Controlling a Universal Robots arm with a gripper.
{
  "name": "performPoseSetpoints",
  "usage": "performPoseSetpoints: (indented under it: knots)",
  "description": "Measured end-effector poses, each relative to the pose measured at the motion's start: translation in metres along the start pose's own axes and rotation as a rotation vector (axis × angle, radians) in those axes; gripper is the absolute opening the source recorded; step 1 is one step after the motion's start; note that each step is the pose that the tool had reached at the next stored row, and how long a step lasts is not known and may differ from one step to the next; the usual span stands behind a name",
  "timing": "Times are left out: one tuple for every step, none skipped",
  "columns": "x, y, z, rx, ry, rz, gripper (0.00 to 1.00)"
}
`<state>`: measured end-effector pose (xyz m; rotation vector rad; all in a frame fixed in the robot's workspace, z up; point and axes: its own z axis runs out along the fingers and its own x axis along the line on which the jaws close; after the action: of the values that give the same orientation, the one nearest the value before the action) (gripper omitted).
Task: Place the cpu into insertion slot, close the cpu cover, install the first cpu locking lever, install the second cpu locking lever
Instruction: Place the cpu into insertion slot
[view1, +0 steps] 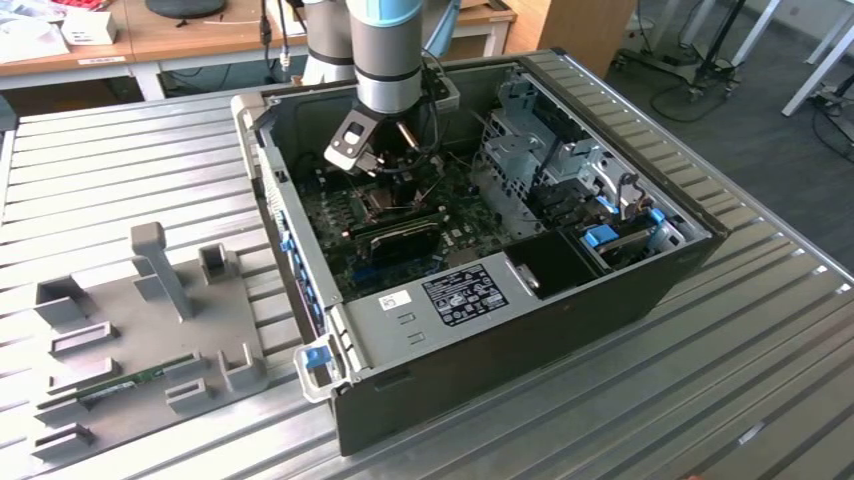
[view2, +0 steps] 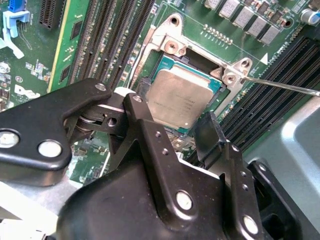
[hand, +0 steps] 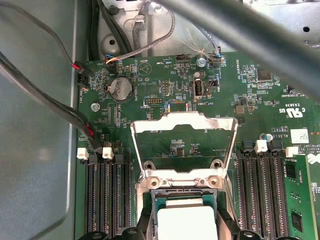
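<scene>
Seating the chip, is that the step in hand? asks the technician.

Yes, I answer. I judge it the first step, close to done. The small flat square cpu (view2: 182, 95), with its dull grey metal top, lies inside the square dark insertion slot (view2: 159, 40) with the silvery rim. The slot sits on the green circuit board (hand: 250, 110) within the open black computer case (view1: 507, 370). The chip looks level and square to the rim.

And your gripper?

My black gripper (view2: 172, 112) hangs right over the chip, low inside the case. Whether it is pinching the chip or has let go, I cannot tell.

The rest of the job?

Not yet done, as I read it. The thin silvery cpu cover (hand: 185, 120), a frame with a large cut-out centre, stands swung open on its hinge. It reaches back from the slot toward the round coin cell (hand: 120, 89), and the board shows through its opening. One thin bright wire locking lever (view2: 280, 86) juts free from the slot's corner, apparently unlatched.

What does the next move call for?

Care, I think: coming away straight, with no sideways drag on the chip. I must also not snag the long black memory slots (view2: 112, 45) that flank the socket.
</scene>
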<state>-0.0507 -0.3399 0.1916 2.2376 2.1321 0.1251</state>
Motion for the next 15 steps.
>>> performPoseSetpoints:
  knots:
    - [0.0,0.0,0.0,0.0,0.0,0.0,0.62]
    - [0.0,0.0,0.0,0.0,-0.0002,0.0,0.6]
    - [-0.0001,0.0,-0.0001,0.0003,-0.0006,0.0,0.6]
    - [-0.0001,0.0,-0.0001,0.0002,-0.0004,0.0,0.55]
    - [-0.0001,0.0,-0.0001,0.0002,-0.0003,0.0,0.55]
    - [-0.0001,0.0,-0.0001,0.0001,-0.0003,0.0,0.55]
    - [0.0,0.0,0.0,0.0001,-0.0002,0.0,0.55]
    - [0.0,0.0,0.0,0.0001,-0.0002,0.0,0.55]
    - [0.0,0.0,0.0,0.0,-0.0001,0.0,0.55]
    - [0.0,0.0,0.0,0.0,-0.0002,0.002,0.55]
    - [0.0,0.0,0.0,-0.0002,-0.0005,0.006,0.55]
    - [0.0,0.0,0.0,-0.0003,-0.001,0.012,0.55]
    - [0.0,0.0001,-0.0002,-0.0004,-0.0012,0.014,0.55]
    - [0.0001,0.0002,-0.0008,-0.0008,-0.0008,0.015,0.55]
    - [0.0002,0.0002,-0.0018,-0.0007,-0.0007,0.016,0.55]
